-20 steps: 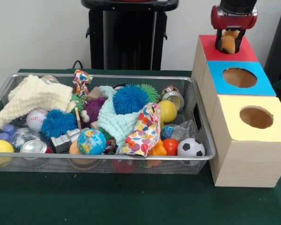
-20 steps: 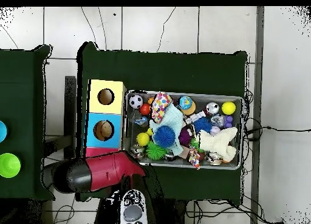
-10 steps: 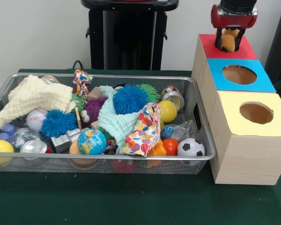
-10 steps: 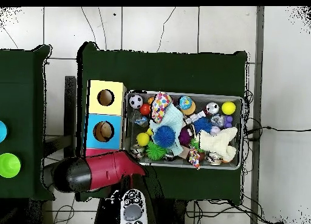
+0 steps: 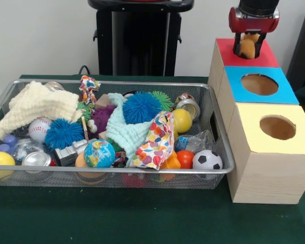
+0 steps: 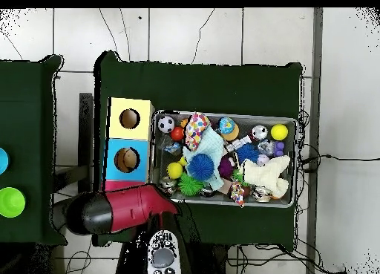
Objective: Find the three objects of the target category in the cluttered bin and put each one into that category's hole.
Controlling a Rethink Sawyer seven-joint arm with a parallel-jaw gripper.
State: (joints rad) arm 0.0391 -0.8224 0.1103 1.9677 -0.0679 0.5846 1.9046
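The gripper (image 5: 247, 47) hangs directly over the red-topped box (image 5: 223, 52), closed on a small orange-brown plush toy (image 5: 247, 46), apparently so the toy can drop into that box's hole, well apart from the wire bin (image 5: 213, 133) of clutter.

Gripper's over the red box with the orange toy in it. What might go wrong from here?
1. The gripper holds the orange toy above the red box, whose hole is visible around them, and the toy looks lined up; on release it may still catch on the rim.
2. The blue box sits right beside it, so a bounce could drop the toy into the wrong hole.
3. The soft toy may cling to the fingers.
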